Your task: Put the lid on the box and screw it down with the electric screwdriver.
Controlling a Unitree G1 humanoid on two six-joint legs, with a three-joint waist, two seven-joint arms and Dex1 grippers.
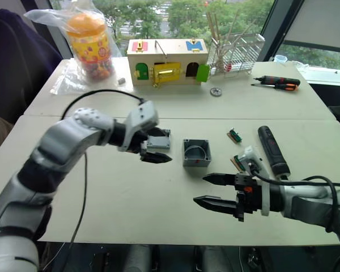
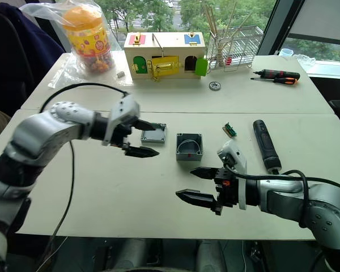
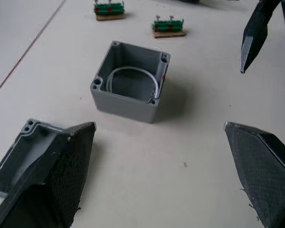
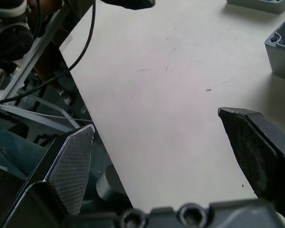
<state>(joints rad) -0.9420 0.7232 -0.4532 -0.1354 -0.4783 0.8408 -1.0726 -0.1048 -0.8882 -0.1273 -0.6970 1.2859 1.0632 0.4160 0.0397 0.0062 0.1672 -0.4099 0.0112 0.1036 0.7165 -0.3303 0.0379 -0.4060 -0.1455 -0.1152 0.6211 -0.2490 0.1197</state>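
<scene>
The open grey box stands upright mid-table, a white ring inside it. Just to its left the grey lid lies flat on the table. My left gripper hovers open at the lid, one finger over the lid's edge, and points toward the box. My right gripper is open and holds nothing, low over the table in front of the box. The black electric screwdriver lies on the table to the right of the box, beyond my right wrist.
Two small green circuit boards lie between the box and the screwdriver. At the back stand a wooden box with coloured doors, a bagged jar, a wire rack and an orange-black hand screwdriver.
</scene>
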